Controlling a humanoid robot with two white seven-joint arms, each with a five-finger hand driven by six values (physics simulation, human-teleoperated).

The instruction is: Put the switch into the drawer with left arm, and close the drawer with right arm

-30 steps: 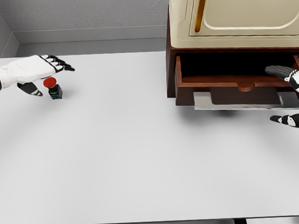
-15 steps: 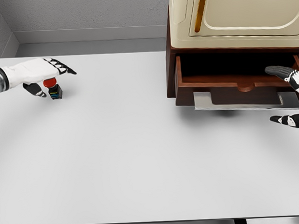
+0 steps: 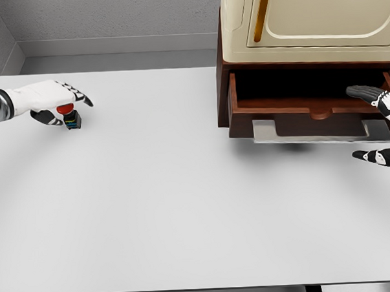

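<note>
I count one small black switch with a red button (image 3: 69, 115), tucked under my left hand (image 3: 47, 97); one open brown wooden drawer (image 3: 310, 115) beside my right hand (image 3: 382, 128); one cream cabinet (image 3: 309, 21); one white table (image 3: 184, 204).

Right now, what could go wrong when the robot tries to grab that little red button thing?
The left hand sits over the switch with its fingers open, so it might tip or nudge the small switch instead of gripping it. The drawer is far across the table, so a weak grip could drop it on the way.
</note>
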